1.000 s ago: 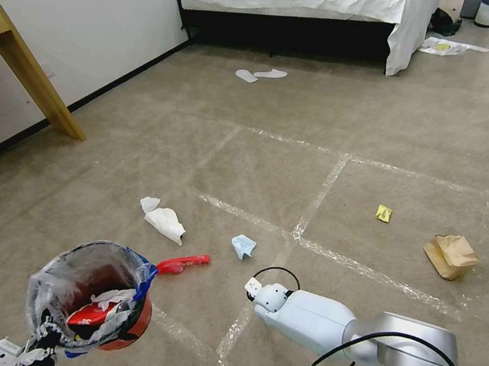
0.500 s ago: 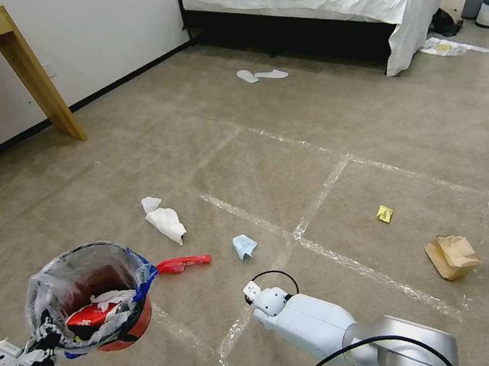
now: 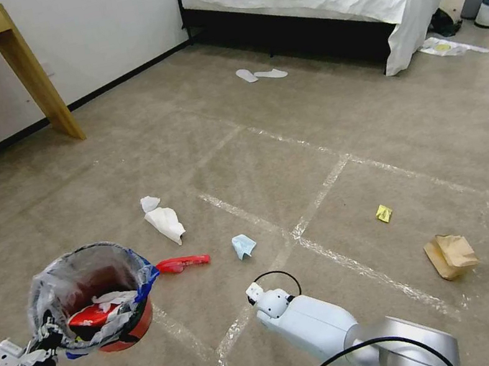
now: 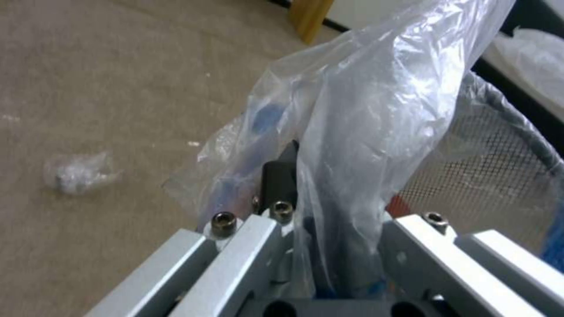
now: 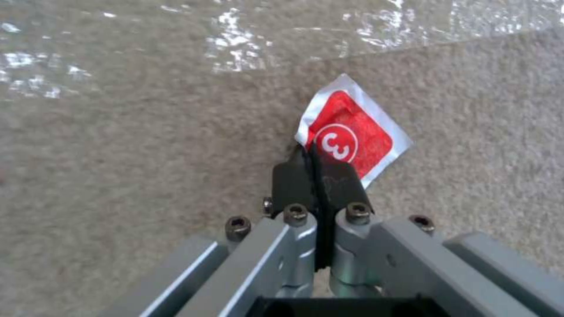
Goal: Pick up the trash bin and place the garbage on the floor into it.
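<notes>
The right gripper is pinched tight on one corner of the small red card, which lies flat on the floor, diagonal pointing away from the fingertips. The trash bin, clamped at its rim by the left gripper, hangs well left of that card.

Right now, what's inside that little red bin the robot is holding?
Inside the trash bin, held by the left end effector, lie a red wrapper and white tissue. Anything beneath them is covered.
</notes>
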